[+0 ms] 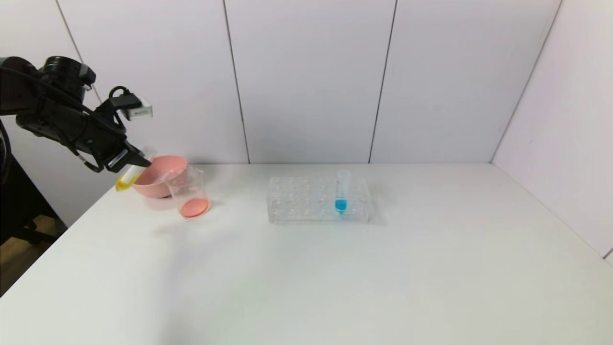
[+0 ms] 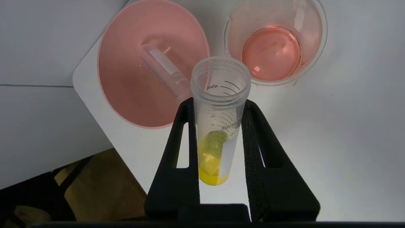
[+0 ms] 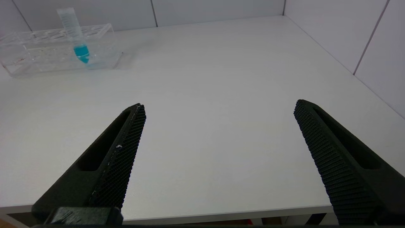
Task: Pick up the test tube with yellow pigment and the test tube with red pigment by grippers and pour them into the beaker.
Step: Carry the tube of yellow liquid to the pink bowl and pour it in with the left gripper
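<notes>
My left gripper [image 1: 136, 160] is shut on the test tube with yellow pigment [image 1: 125, 181] and holds it tilted above the table's far left corner, mouth towards the pink bowl and the beaker [image 1: 190, 187]. In the left wrist view the yellow tube [image 2: 218, 139] sits between the fingers of that gripper [image 2: 218, 103], yellow liquid at its bottom. The beaker [image 2: 311, 41] holds red-orange liquid. No tube with red liquid shows. My right gripper [image 3: 218, 107] is open and empty over the table's near right part, out of the head view.
A pink bowl [image 1: 178, 164] stands just left of the beaker; an empty clear tube [image 2: 164, 71] lies in it [image 2: 126, 95]. A clear rack [image 1: 297, 201] at the table's middle back holds a blue-liquid tube [image 1: 341, 194], also in the right wrist view [image 3: 76, 34].
</notes>
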